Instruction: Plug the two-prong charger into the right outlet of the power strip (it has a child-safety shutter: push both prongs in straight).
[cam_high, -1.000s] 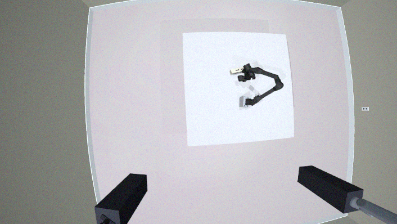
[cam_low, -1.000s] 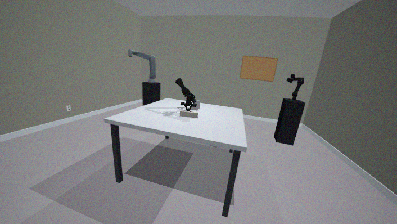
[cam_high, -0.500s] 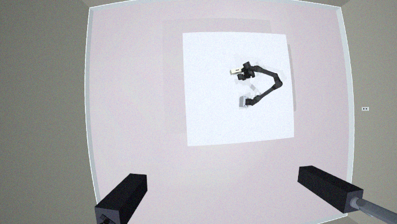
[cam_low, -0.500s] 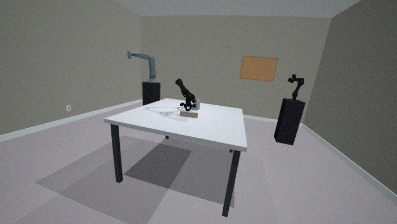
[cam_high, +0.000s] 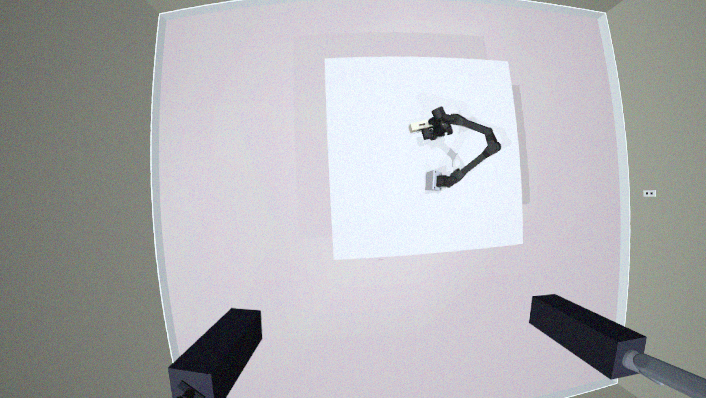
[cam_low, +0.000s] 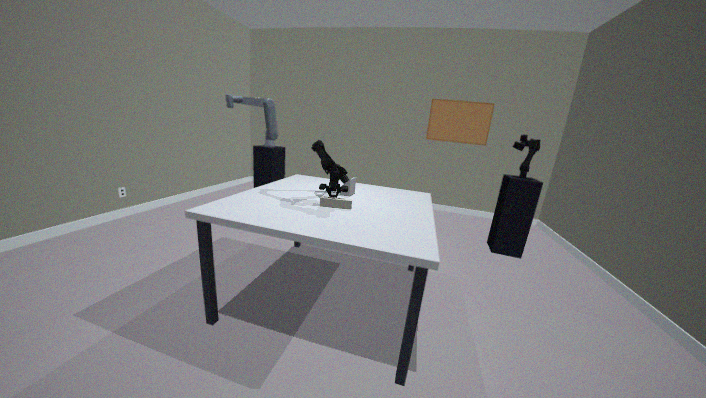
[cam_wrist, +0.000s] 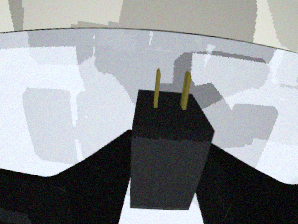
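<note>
Olive-walled room, white surface (cam_low: 380, 225) on dark legs. Toward the far edge, cream power strip (cam_high: 418, 126) lying flat, partly under the arm. Tool (cam_wrist: 166, 183) clamped on black two-prong charger (cam_wrist: 169, 152), brass prongs (cam_wrist: 186, 91) pointing away from the wrist, clear of the strip.

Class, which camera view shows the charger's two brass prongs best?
The wrist view: both brass prongs stand clearly atop the black box-shaped charger held in the claw. In the top and exterior views the charger is too small; no prongs are discernible.
</note>
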